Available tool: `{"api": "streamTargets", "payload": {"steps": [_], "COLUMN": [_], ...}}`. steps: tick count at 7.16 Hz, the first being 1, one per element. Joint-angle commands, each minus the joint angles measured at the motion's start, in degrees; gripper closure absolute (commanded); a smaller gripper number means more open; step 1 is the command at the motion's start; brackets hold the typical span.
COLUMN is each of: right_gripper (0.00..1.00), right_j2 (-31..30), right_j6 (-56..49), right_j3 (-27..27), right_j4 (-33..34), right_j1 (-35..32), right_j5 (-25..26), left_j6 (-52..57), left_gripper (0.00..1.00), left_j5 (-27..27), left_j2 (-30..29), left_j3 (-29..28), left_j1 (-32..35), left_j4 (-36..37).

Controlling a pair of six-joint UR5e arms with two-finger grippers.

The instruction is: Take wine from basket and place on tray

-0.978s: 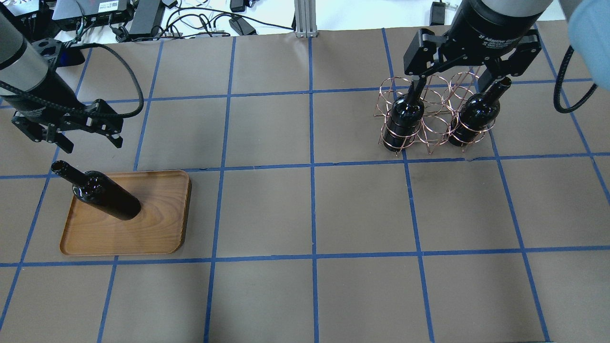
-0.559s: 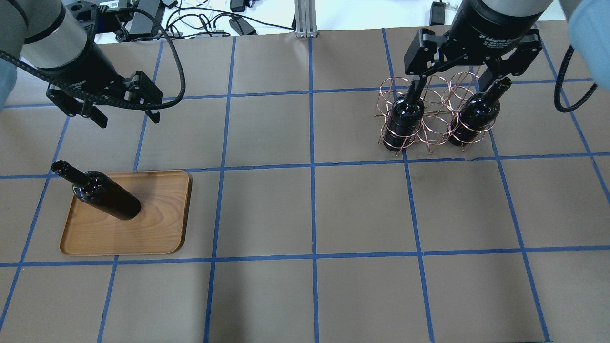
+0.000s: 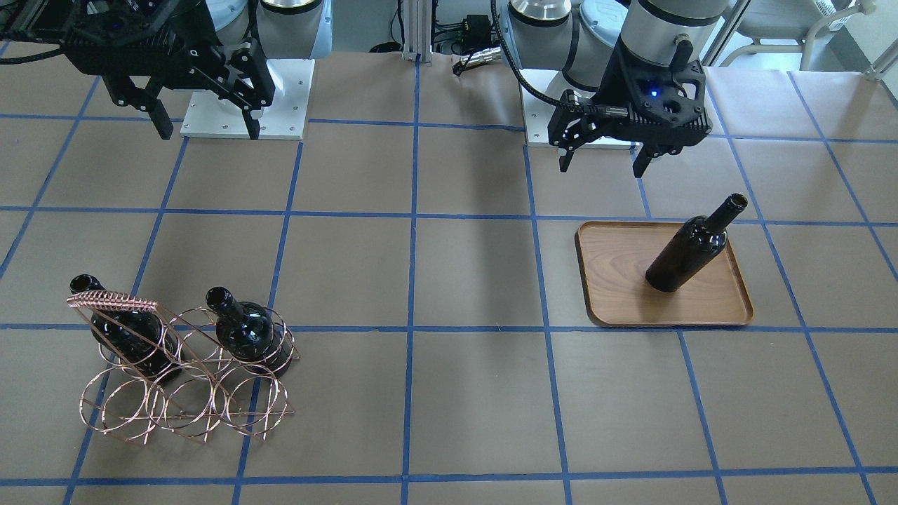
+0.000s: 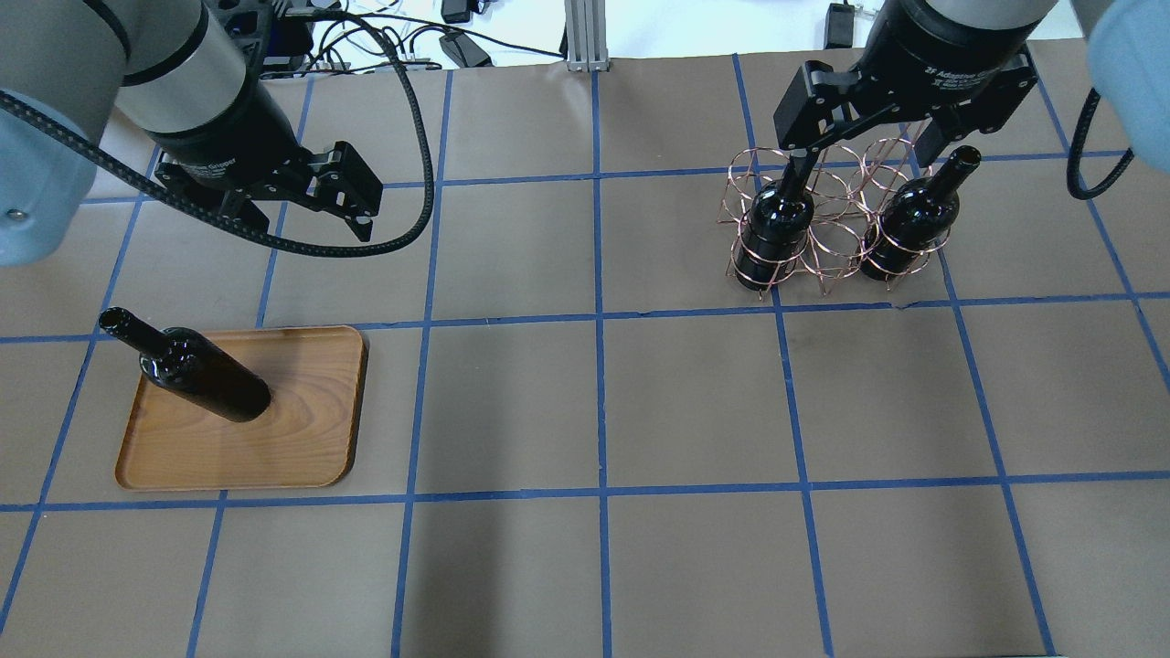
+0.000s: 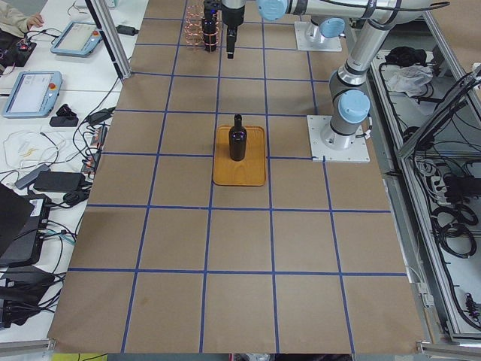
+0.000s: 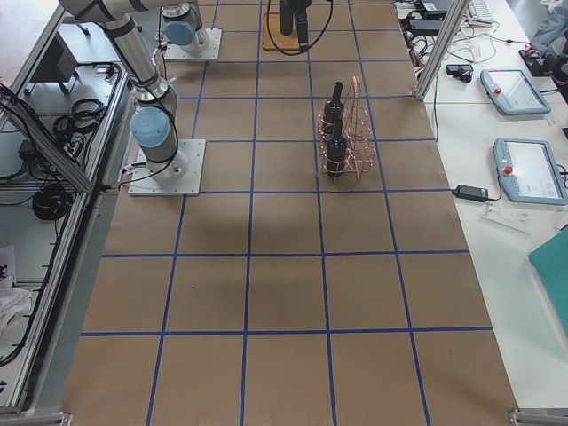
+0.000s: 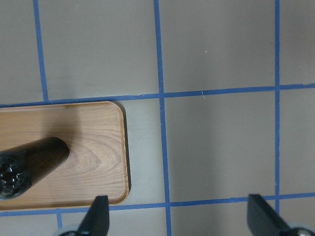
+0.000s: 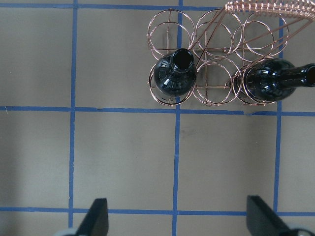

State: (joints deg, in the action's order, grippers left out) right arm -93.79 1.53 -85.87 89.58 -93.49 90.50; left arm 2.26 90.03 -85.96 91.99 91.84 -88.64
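Observation:
One wine bottle stands upright on the wooden tray, near its middle. My left gripper is open and empty, high above the table behind the tray; its wrist view shows the tray and bottle far below. Two more wine bottles stand in the end rings of the copper wire basket. My right gripper is open and empty, high above the basket's area; in its wrist view the basket lies far below.
The table is covered in brown paper with a blue tape grid. Cables and electronics lie beyond the far edge. A metal post stands at the back centre. The arms' base plates are on the robot's side.
My left gripper has risen and moved right and away from the bottle on the tray, still open. The right gripper has barely moved. The bottles, tray and basket stay put.

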Motion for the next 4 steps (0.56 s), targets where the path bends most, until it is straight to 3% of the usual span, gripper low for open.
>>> {"api": "streamTargets", "payload": {"steps": [1,4], "right_gripper": [0.00,0.00], "right_j2": [0.0,0.1], "right_j6": [0.0,-0.1], "right_j3": [0.0,0.0], "right_j4": [-0.2,0.0], "right_j1": [0.0,0.1], "right_j5": [-0.1,0.1], "left_j6": [0.1,0.2], "left_gripper": [0.00,0.00], "left_j5": [0.1,0.3], "left_j2": [1.6,1.9], "left_j3": [-0.1,0.0], "left_j1": [0.6,0.6], "left_j4": [-1.7,-2.8]}}
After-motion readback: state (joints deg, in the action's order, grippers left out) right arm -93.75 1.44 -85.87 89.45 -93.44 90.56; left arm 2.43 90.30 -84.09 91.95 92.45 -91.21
